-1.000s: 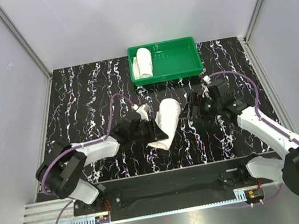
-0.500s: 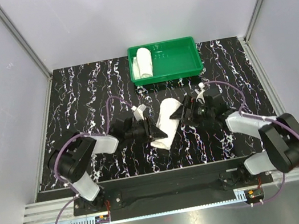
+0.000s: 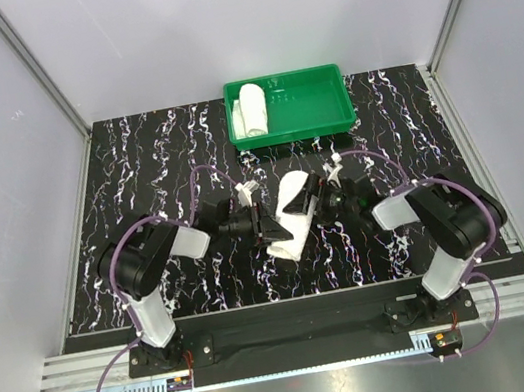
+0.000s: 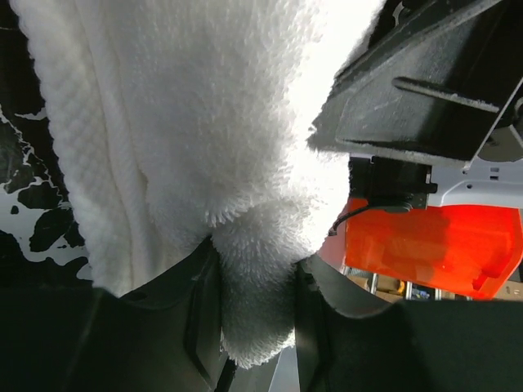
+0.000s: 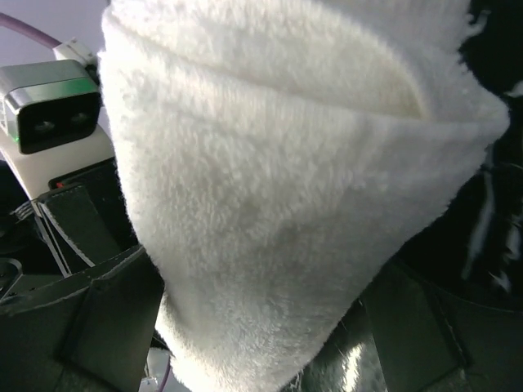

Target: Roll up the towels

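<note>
A white towel (image 3: pixel 291 213), partly rolled with a loose tail toward the near edge, lies mid-table between both grippers. My left gripper (image 3: pixel 265 224) is at its left side. In the left wrist view its jaws (image 4: pixel 255 273) are shut on a thick fold of the towel (image 4: pixel 204 122). My right gripper (image 3: pixel 317 201) is at the towel's right end. There its jaws (image 5: pixel 261 273) stand wide, with the rolled end of the towel (image 5: pixel 270 188) filling the space between them. A second white towel (image 3: pixel 252 108), rolled, lies in the left part of the green tray (image 3: pixel 312 106).
The green tray stands at the back middle of the black marbled table (image 3: pixel 137 177). The cage's walls and metal posts close in the left, right and back. Both arm bases sit on the rail at the near edge.
My right arm has swung left and low until its open jaws surround the towel's right end. The left arm has folded inward, still holding the towel, which shifted slightly.
</note>
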Available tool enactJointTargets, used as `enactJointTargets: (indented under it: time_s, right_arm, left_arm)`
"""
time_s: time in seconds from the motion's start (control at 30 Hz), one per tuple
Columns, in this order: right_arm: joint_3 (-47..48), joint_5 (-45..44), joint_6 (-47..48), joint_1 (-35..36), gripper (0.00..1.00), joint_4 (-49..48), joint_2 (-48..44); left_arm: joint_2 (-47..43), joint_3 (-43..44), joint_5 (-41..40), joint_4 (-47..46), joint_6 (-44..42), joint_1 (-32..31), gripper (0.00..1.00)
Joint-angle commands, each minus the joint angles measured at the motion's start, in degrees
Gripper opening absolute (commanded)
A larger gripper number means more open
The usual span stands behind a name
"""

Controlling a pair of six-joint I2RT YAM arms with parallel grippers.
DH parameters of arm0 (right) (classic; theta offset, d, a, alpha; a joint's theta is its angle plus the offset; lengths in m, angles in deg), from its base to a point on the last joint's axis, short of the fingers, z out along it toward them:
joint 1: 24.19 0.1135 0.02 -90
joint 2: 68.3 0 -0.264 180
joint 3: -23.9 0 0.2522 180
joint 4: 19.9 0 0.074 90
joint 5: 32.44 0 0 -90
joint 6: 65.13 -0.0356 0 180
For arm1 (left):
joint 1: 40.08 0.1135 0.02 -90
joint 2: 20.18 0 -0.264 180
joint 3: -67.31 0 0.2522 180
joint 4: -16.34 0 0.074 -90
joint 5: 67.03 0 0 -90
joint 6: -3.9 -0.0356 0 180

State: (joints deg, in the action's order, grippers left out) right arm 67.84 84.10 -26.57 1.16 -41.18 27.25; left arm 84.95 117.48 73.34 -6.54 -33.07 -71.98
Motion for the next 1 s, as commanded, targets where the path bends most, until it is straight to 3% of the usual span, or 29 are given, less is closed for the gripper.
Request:
enactJointTargets:
  time_s: [0.0,0.1,0.2,0.23,0.37,0.53,0.67,0.83,0.97]
  right_arm:
    - [0.58,-2.55,-0.85,3.92,1.0,-4.06,5.34]
    - [0.94,-2.73,-1.64,4.8,0.98,-7.04,7.98]
    - [1.2,-1.76,-2.44,5.15,0.75,-10.38,9.39]
    - [1.29,-1.67,-2.78,5.15,0.56,-10.91,9.31]
    - [2.69,-1.32,-2.0,5.15,0.31,-8.82,7.38]
    - [7.43,-1.85,2.73,4.81,0.25,0.4,2.46]
    - [15.24,-1.15,6.17,1.74,0.25,12.07,-3.34]
    - [28.42,0.17,11.08,-5.3,0.26,22.9,-5.38]
    - [46.49,2.54,13.47,-9.78,0.26,30.64,1.38]
  left_arm:
    - [5.27,-1.95,-3.79,12.12,-3.99,-0.36,0.24]
    - [6.67,-2.12,-3.26,11.52,-3.91,-0.36,0.25]
    - [7.64,-2.56,-2.56,9.76,-2.85,-0.36,0.26]
    - [7.21,-2.74,-2.47,9.49,-2.59,-0.36,0.27]
    - [3.36,-3.09,-3.52,10.53,-2.94,-0.44,0.35]
    - [-4.65,-2.65,-6.51,19.4,-6.01,-0.36,0.56]
    - [-16.66,-3.88,-9.49,25.47,-7.42,-0.44,0.67]
    - [-29.25,-5.29,-13.98,34.17,-11.28,-0.44,0.73]
    - [-36.02,-8.8,-15.39,34.8,-13.04,-0.44,0.74]
